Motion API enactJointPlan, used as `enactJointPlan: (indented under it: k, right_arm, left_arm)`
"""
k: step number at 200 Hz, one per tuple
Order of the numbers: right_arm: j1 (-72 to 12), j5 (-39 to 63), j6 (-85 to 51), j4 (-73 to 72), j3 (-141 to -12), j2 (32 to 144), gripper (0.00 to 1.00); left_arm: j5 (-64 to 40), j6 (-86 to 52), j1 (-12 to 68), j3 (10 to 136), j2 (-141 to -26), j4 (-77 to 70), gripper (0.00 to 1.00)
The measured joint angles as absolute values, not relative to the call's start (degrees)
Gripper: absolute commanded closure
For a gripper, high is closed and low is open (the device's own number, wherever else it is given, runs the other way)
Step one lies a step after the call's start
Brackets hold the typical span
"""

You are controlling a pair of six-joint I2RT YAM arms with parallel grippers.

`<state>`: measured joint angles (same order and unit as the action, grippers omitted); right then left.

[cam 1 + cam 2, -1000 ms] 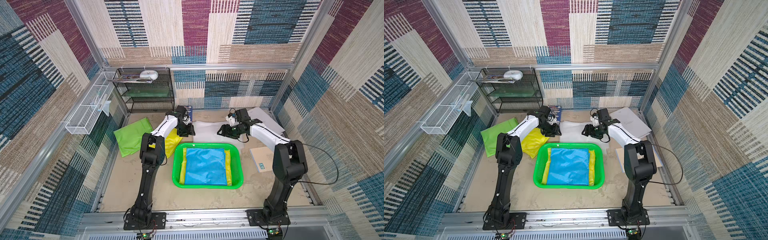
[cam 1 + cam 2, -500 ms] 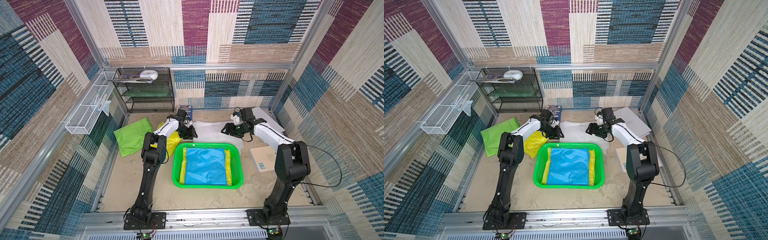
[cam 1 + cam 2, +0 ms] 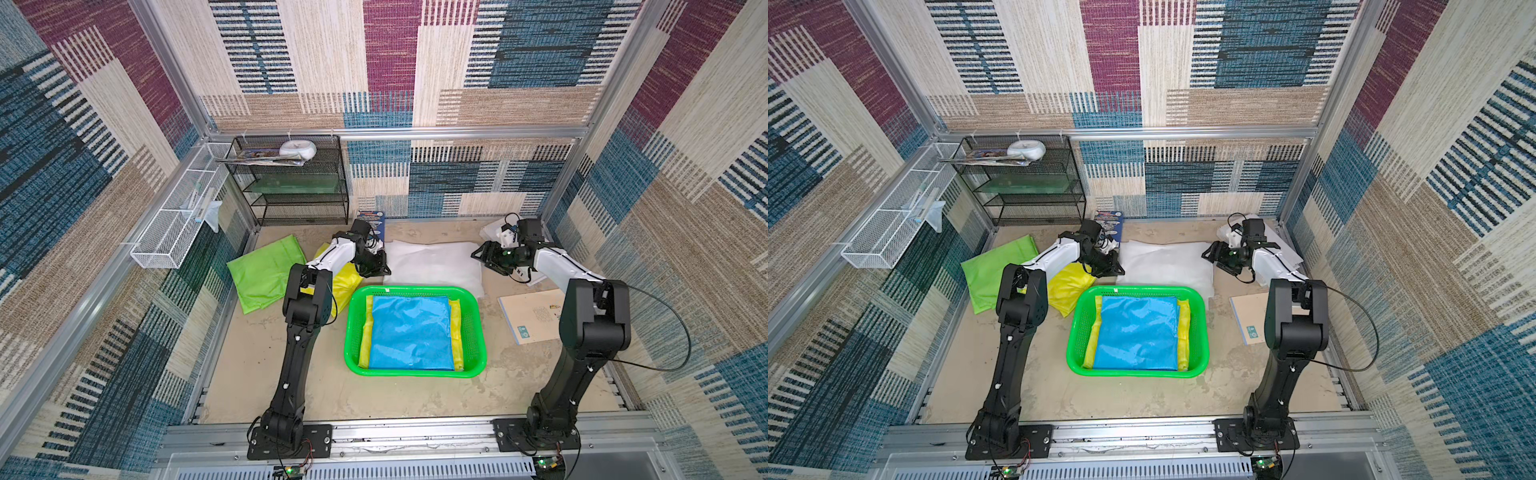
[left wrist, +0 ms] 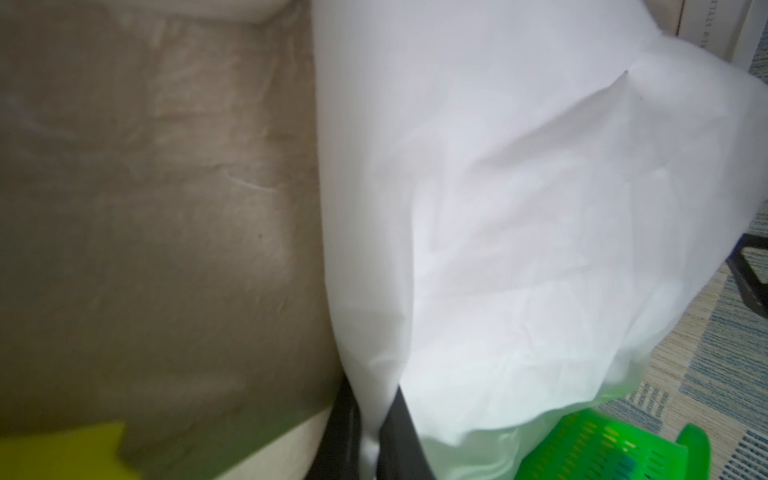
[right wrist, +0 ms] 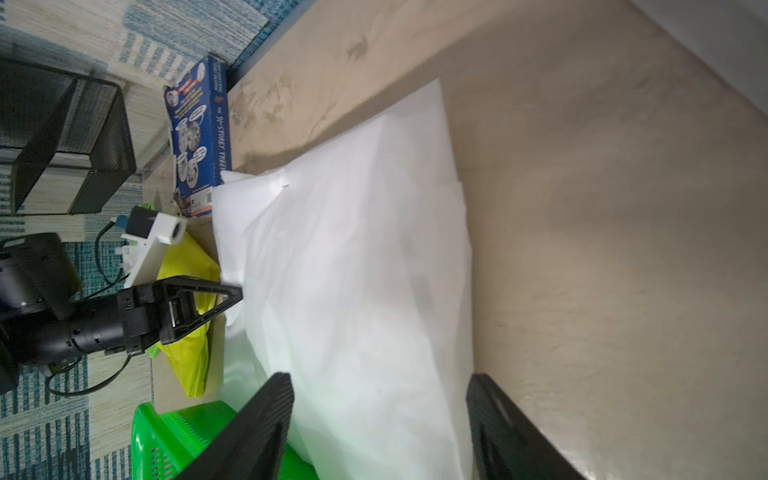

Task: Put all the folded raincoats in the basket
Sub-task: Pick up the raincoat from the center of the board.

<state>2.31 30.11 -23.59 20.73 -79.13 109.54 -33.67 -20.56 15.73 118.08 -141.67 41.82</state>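
A white folded raincoat (image 3: 432, 266) (image 3: 1167, 266) lies flat on the floor just behind the green basket (image 3: 478, 332) (image 3: 1073, 332). A blue raincoat (image 3: 409, 332) on a yellow one fills the basket. My left gripper (image 3: 384, 270) (image 3: 1119, 272) (image 4: 370, 415) is shut on the white raincoat's (image 4: 519, 208) left edge, with the sheet pinched between its jaws. At the right edge, my right gripper (image 3: 478, 255) (image 3: 1208, 254) (image 5: 378, 378) stands open, its jaws on either side of the raincoat (image 5: 353, 270).
A green raincoat (image 3: 266, 270) and a yellow one (image 3: 345, 286) lie left of the basket. A black mesh rack (image 3: 295, 183) and a white wire basket (image 3: 178, 224) stand at the back left, with a blue book (image 3: 374, 218) beside them. A notebook (image 3: 536, 311) lies right.
The left gripper's jaws have closed on the white raincoat's left edge. The right gripper has shifted right to the raincoat's right edge, still open.
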Motion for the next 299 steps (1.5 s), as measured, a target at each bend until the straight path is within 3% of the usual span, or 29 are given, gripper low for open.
enactJointPlan:
  k: [47, 81, 113, 161, 183, 299]
  right_arm:
    - [3.1, 33.6, -23.9, 19.9, -77.1, 115.0, 0.3]
    - [3.2, 39.0, -24.3, 18.5, -77.6, 119.3, 0.42]
    - [3.3, 42.8, -24.6, 16.4, -78.4, 121.9, 0.58]
    - [3.1, 44.6, -24.9, 15.6, -78.2, 122.8, 0.91]
    - [3.1, 45.1, -24.8, 16.2, -78.7, 122.1, 1.0]
    - [3.1, 44.7, -27.9, 17.8, -86.8, 113.1, 1.0]
  left_arm:
    - [-33.1, -20.5, 15.6, 118.1, -141.5, 42.2, 0.88]
    - [-33.2, -20.5, 15.6, 117.8, -141.4, 42.0, 0.8]
    - [-33.3, -20.5, 15.6, 118.0, -141.3, 42.2, 0.79]
    - [-32.8, -20.4, 15.6, 118.5, -141.3, 42.9, 0.93]
    - [-33.4, -20.8, 15.5, 119.0, -141.4, 43.0, 1.0]
    - [-34.2, -23.8, 15.5, 128.6, -137.4, 44.0, 1.0]
